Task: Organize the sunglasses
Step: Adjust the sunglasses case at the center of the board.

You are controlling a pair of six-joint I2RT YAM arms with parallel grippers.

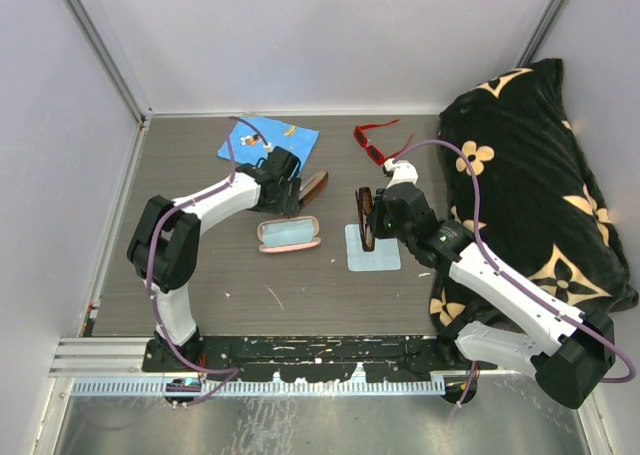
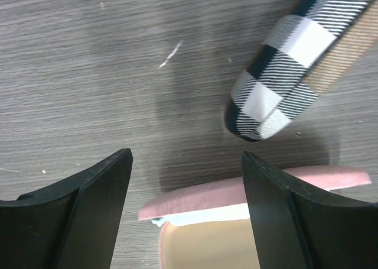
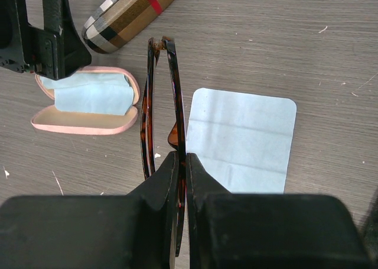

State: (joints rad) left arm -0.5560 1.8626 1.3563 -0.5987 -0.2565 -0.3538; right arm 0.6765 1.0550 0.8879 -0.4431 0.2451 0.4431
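My right gripper (image 3: 182,156) is shut on the folded dark brown sunglasses (image 3: 158,97), gripping the frame edge-on and holding it above the table beside a light blue cloth (image 3: 242,139). From above, these sunglasses (image 1: 365,218) hang at mid-table in the right gripper (image 1: 372,225). The red sunglasses (image 1: 375,143) lie unfolded at the back of the table. My left gripper (image 2: 186,156) is open, its fingers straddling the far rim of the open pink case (image 2: 236,189) without touching it. The left gripper (image 1: 285,200) hovers just behind that case (image 1: 289,235).
A plaid glasses case (image 1: 312,187) lies closed just behind the pink one, close to the left fingers (image 2: 301,62). A blue printed cloth (image 1: 268,140) sits at the back left. A large black cushion with tan flowers (image 1: 540,185) fills the right side. White walls enclose the table.
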